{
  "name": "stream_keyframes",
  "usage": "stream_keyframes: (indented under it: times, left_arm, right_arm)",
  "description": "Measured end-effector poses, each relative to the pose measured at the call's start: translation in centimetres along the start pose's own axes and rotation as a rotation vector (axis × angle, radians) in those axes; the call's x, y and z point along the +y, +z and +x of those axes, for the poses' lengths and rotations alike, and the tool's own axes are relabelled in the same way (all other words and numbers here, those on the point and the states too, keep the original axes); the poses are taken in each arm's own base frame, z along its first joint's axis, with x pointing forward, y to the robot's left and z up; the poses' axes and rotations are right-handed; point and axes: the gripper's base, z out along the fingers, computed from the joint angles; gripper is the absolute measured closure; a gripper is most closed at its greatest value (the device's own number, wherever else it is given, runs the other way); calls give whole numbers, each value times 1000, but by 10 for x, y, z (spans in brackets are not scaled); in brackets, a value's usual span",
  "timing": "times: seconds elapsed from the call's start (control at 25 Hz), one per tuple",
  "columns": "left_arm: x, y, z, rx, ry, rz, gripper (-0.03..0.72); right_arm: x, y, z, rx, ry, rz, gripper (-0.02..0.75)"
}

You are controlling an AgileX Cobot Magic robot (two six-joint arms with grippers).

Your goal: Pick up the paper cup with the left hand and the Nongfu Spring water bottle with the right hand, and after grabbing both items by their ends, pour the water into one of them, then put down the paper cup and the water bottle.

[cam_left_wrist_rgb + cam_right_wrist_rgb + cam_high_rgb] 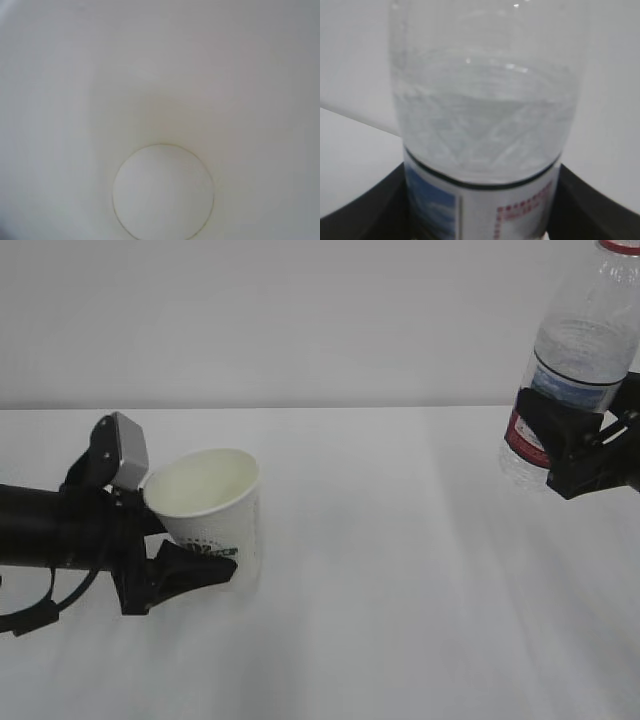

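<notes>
Exterior view. White table [400,620], pale wall behind. Left hand [185,565] comes in low from the table's left edge, arm lying nearly level. Its fingers sit either side of the cup [212,510], low on the wall at the printed logo; one dark finger [195,565] crosses the front of the cup. The cup leans, mouth turned up and toward the camera, cream inside showing. Whether its base rests on the table cannot be told. No liquid seen in it.

Right hand [560,455] at the right edge of the view, raised well above the table. Closed round the bottle [575,355] at the labelled part. The bottle tilts, neck up and right, the top cut off by the frame; red band at the lower end of the label. Water [580,345] sits above the label. Cup and bottle well apart.

Left wrist view. Only the cup's inside [160,100]: pale wall, round bottom [163,192] low in frame. Fingers not visible.

Right wrist view. Bottle [485,115] fills the frame, water [485,130] in the clear part, label below. Dark fingers [375,210] press both sides at the label.
</notes>
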Motion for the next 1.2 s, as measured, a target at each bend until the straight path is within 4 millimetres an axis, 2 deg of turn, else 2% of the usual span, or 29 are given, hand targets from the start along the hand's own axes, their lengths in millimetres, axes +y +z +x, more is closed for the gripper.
stream_keyframes:
  times: [0.16,0.52,1.0,1.2]
  left_arm:
    - [4,-16,-14,-38,-10,-51,149]
    - [-9,-38,-46,-105,59,-38,149]
    - [-22,-51,-63,-145,32,8,149]
    - [-26,-50,-65,-157,22,42,149]
  right_arm:
    - [0,0,0,0,0,0,224]
    - [0,0,2,22,0,1,224]
    - [2,0,6,69,-14,-20,224]
    - [3,0,7,77,-23,-32,224]
